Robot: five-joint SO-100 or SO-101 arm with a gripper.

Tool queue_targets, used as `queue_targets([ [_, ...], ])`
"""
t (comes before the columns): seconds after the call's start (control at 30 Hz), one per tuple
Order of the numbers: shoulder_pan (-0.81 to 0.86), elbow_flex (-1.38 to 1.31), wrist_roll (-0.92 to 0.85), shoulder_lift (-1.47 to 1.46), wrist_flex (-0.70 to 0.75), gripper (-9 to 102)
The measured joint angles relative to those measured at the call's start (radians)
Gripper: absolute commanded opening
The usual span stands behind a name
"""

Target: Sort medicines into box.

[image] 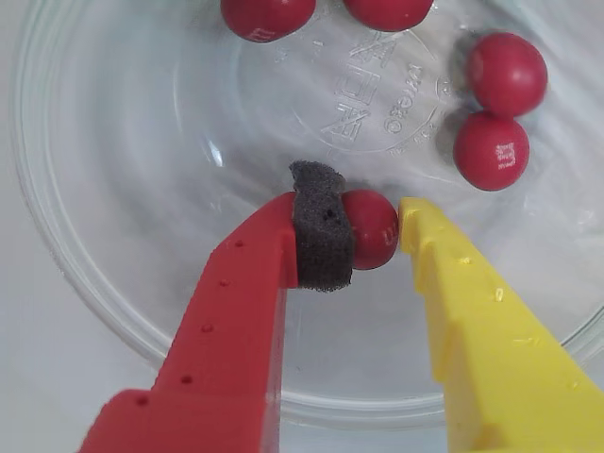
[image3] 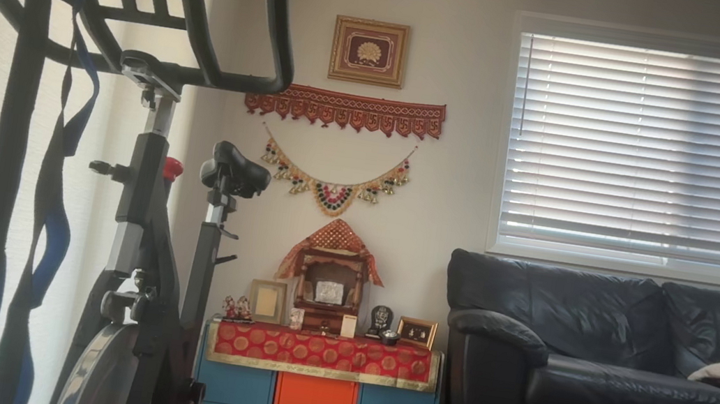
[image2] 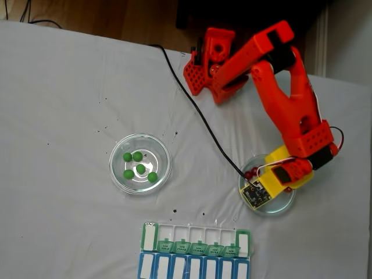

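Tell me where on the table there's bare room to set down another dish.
In the fixed view, bare cloth lies left of and behind the dish of green balls, and between it and the dish of red balls. It is crowded where the hand reaches into the red balls' dish and at the pill organizer.

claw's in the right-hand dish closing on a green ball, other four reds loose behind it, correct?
Not quite: the ball between the claw's foam pad and yellow finger is dark red, not green, as the wrist view shows. The greens sit in the other dish in the fixed view. The rest holds: four loose reds behind.
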Motion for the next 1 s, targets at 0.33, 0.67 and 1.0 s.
queue_targets([
  [0.33,0.0,-0.025,0.012,0.0,0.035,9],
  [0.67,0.0,-0.038,0.012,0.0,0.057,9],
  [1.0,0.0,-0.038,0.012,0.0,0.057,7],
])
